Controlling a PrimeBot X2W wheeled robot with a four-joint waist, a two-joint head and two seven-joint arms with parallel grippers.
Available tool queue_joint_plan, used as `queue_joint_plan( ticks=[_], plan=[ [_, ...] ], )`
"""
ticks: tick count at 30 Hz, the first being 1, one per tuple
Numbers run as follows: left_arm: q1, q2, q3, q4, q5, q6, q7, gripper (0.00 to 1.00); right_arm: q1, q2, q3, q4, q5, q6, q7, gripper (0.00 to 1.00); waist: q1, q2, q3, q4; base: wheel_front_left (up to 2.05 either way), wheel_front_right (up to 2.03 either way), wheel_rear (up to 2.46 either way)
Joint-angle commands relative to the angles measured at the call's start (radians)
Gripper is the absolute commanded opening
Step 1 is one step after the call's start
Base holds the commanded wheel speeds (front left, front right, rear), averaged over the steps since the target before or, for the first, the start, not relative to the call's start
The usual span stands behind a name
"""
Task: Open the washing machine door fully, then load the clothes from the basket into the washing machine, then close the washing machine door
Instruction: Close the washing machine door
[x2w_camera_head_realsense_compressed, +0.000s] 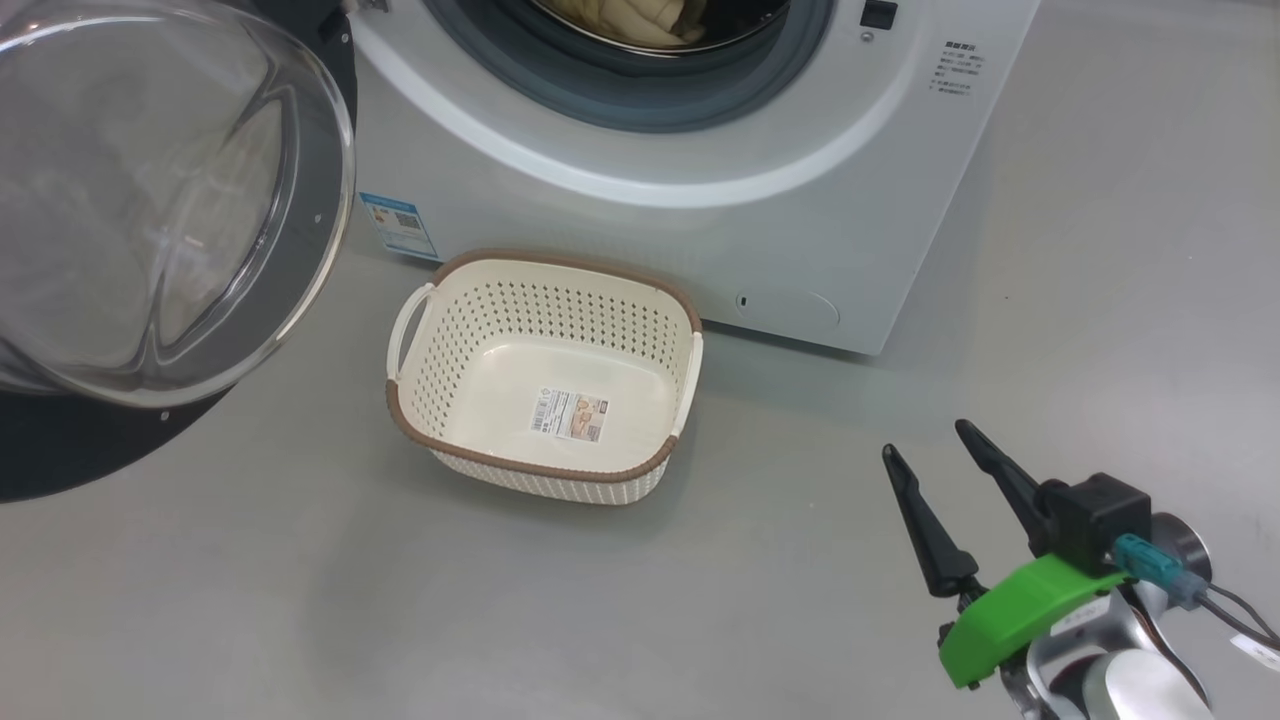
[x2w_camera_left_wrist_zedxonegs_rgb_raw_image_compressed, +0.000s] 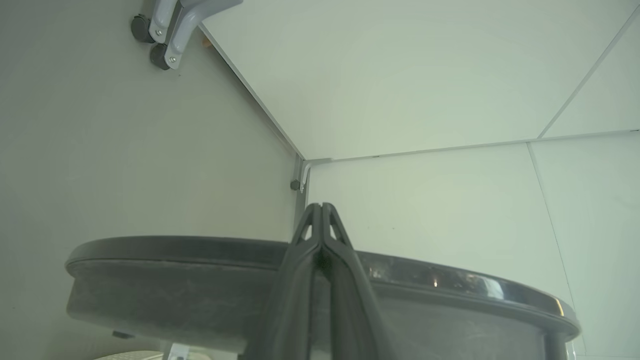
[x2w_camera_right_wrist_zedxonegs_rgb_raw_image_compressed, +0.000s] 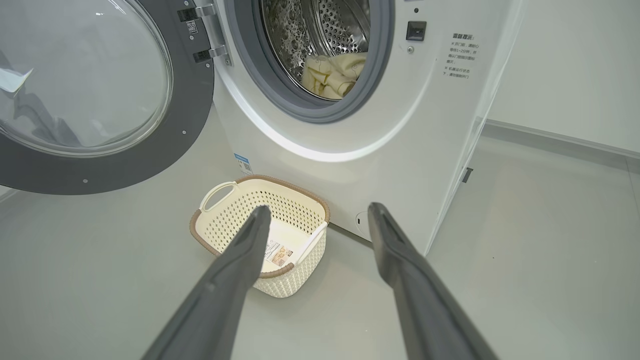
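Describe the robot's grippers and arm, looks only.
Right gripper: two long, tapering black fingers on a black block, green bracket beneath, teal plug with dark cable, silver-white wrist. Left gripper: same dark fingers, with triangular openings near the tips.

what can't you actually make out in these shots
- Clothes: right wrist view, the grey seal hides part of the pile; the head view's top edge cuts them off.
- Sticker in the basket: head view, print too small to read.
- Left fingers over the door: left wrist view, the shut fingers cover the spot, so contact is unclear.
- Notice on the washing machine: head view, too small to read.
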Motion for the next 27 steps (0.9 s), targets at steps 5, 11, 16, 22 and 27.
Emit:
queue_joint_plan(
  ticks=[5, 11, 16, 22, 27],
  plan=[
    [-0.039, 0.073, -0.002, -0.004, 0.001, -0.01, 0.042, 0.0, -0.052, -0.018, 0.012, -0.044, 0.001, 0.0, 0.004, 1.0, 0.0, 0.0, 0.014, -0.001, 0.0, 0.0, 0.0],
    [-0.038, 0.063, -0.022, 0.013, -0.003, -0.016, 0.117, 0.0, -0.054, -0.017, 0.009, -0.046, -0.002, 0.0, 0.006, 1.0, 0.0, 0.0, 0.017, 0.007, 0.0, 0.0, 0.0],
    [-0.026, 0.048, -0.03, 0.003, -0.022, -0.022, 0.205, 0.0, -0.052, -0.013, 0.009, -0.042, -0.003, 0.0, 0.005, 1.0, 0.0, 0.0, 0.008, 0.014, 0.0, 0.0, 0.0],
    [0.004, 0.036, -0.047, -0.021, -0.032, -0.025, 0.304, 0.0, -0.051, -0.01, 0.009, -0.037, -0.002, 0.0, 0.003, 1.0, 0.0, 0.0, -0.001, 0.02, 0.0, 0.0, 0.0],
    [0.017, 0.024, -0.059, -0.033, -0.039, -0.026, 0.367, 0.0, -0.046, -0.006, 0.009, -0.034, -0.003, 0.0, 0.001, 1.0, 0.0, 0.0, -0.003, 0.027, 0.0, 0.0, 0.0]
  ],
)
